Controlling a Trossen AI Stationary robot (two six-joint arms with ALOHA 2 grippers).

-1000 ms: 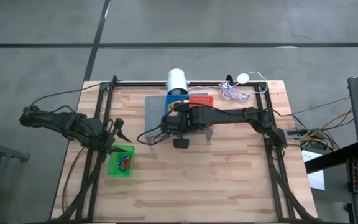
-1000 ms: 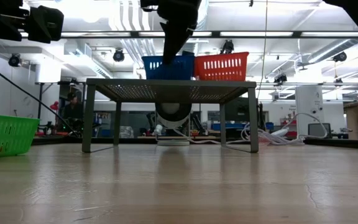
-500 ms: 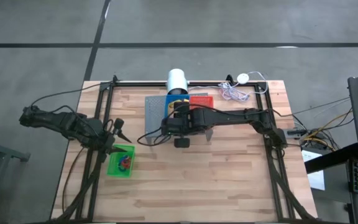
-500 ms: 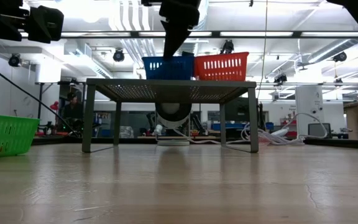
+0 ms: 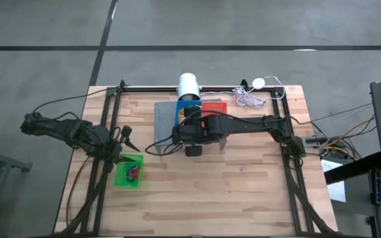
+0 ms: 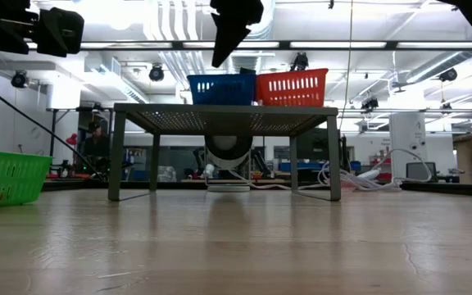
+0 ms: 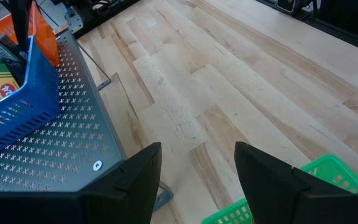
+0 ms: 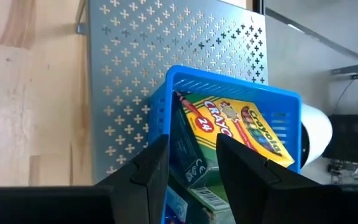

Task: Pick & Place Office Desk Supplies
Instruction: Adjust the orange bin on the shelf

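**Crayon box lying in the blue basket, right end effector hanging open above it**

The right end effector (image 8: 191,168) is hanging just above the blue basket (image 8: 278,112), its fingers parted with nothing between them. The crayon box (image 8: 241,127) is lying directly beneath and slightly ahead of it, inside the basket, tilted against the far wall. Its long axis is running diagonally across the basket, printed face up. The basket walls are closing the box in on all sides, and a red basket (image 6: 292,88) is sitting touching the blue one on the side toward the right arm's base. Both are resting on the grey stand (image 5: 167,116), whose bare perforated top is giving open room beside the blue basket.

The left end effector (image 7: 194,180) is waiting open and empty, well apart, with a green basket (image 5: 129,170) just below it near the surface (image 5: 243,192) edge. Small coloured bands (image 5: 132,173) are lying in that basket. Wide bare boards are stretching ahead of it toward the stand.
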